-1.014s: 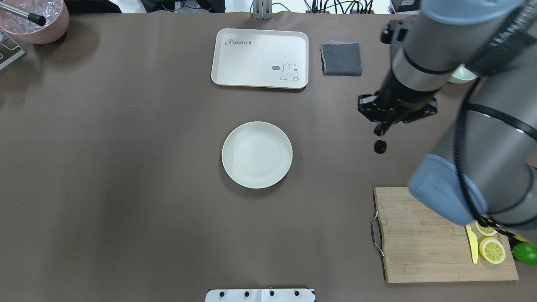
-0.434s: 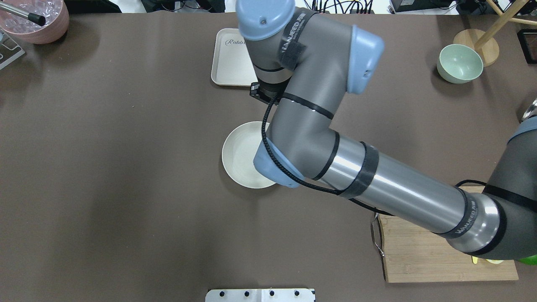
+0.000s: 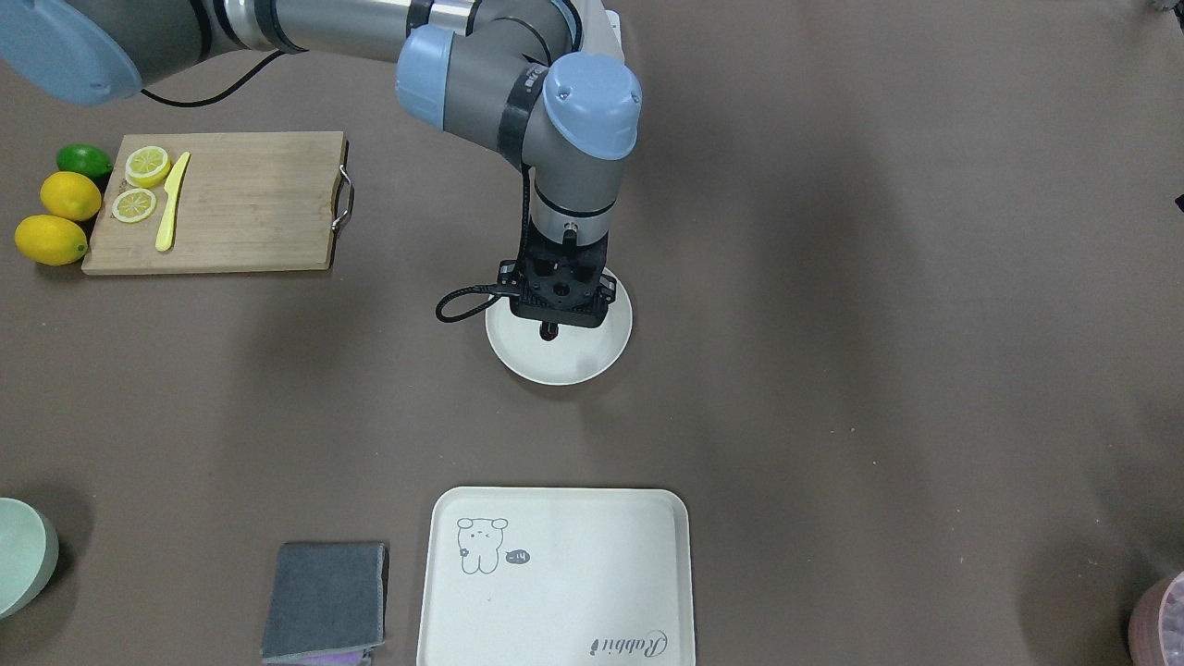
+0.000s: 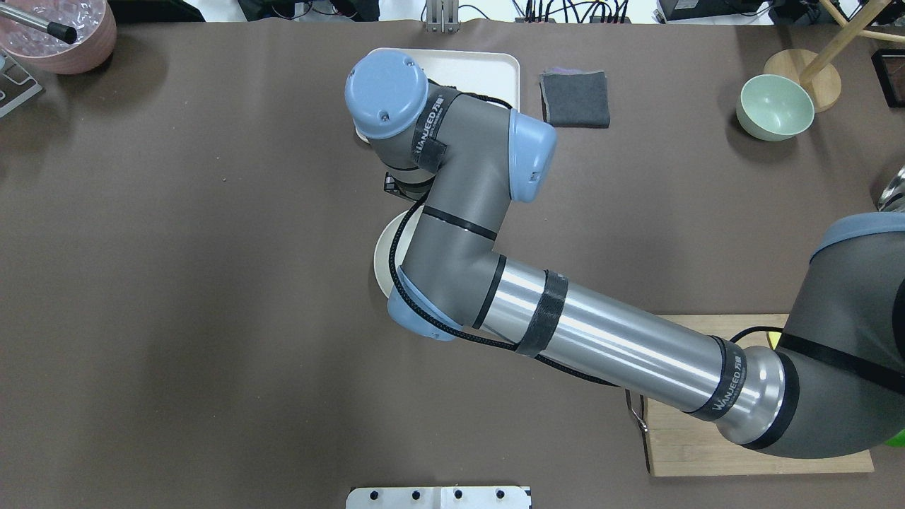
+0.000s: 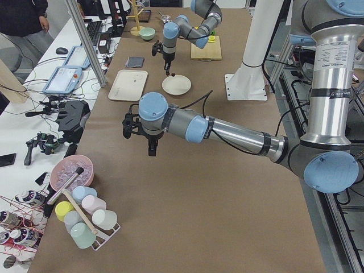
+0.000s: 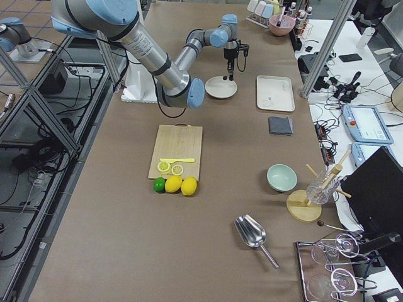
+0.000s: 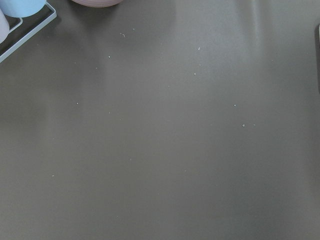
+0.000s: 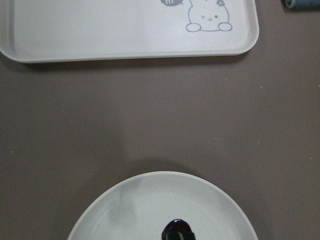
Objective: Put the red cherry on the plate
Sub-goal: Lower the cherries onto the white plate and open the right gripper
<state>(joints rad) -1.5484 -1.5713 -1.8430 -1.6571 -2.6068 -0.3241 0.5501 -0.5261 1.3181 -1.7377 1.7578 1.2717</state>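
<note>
The red cherry [image 3: 549,337] is a tiny dark red fruit hanging just under my right gripper [image 3: 551,326], which is shut on it above the plate [image 3: 573,361]. The plate is round and cream-white, at the table's middle. In the right wrist view the cherry [image 8: 178,229] shows at the bottom edge over the plate's [image 8: 130,210] far half. Overhead, my right arm covers all but a sliver of the plate [image 4: 382,247] and hides the gripper. My left gripper [image 5: 151,151] hangs over bare table far from the plate; I cannot tell its state.
Beyond the plate lies a cream tray [image 3: 555,573] with a drawing, a folded grey cloth [image 3: 326,599] and a pale green bowl [image 3: 18,555]. A wooden cutting board [image 3: 240,199] carries lemon slices and a yellow knife, with lemons [image 3: 55,217] beside it. A pink bowl [image 4: 60,32] stands far left.
My right arm has swung from the table's right side across to the plate, carrying the cherry off the table. The bowl and cloth it covered are in view again.
</note>
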